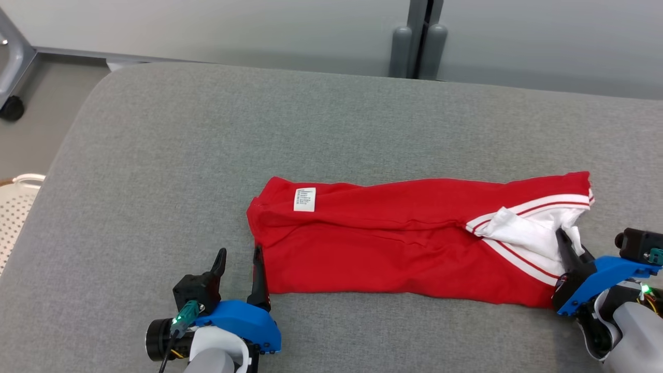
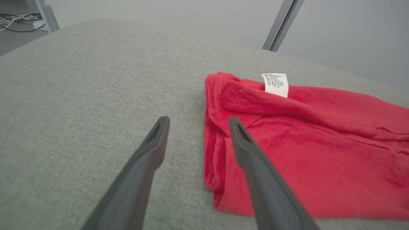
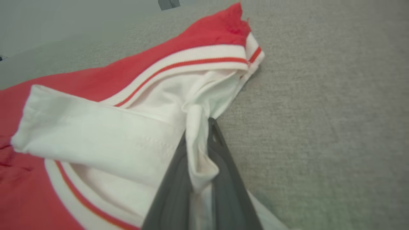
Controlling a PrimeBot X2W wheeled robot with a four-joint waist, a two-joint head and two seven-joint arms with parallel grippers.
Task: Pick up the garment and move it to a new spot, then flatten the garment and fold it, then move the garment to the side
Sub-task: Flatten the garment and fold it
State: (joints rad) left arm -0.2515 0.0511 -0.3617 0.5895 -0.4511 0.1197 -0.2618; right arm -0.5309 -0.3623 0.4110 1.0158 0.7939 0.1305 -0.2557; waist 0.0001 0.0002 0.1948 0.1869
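Note:
The garment [image 1: 393,238] is red with white striped trim and a white care label, folded into a long band across the grey cushion. My left gripper [image 1: 240,257] stands open at its left end; one finger lies over the red edge [image 2: 223,150], the other over bare cushion. My right gripper [image 1: 567,243] is shut on a fold of the white fabric [image 3: 198,153] at the garment's right end, and the cloth bunches between the two dark fingers [image 3: 220,166].
The grey cushion [image 1: 207,155] stretches wide behind and to the left of the garment. A pale wall with a grey post [image 1: 417,41] stands beyond it. A white perforated basket [image 1: 15,207] sits off the left edge.

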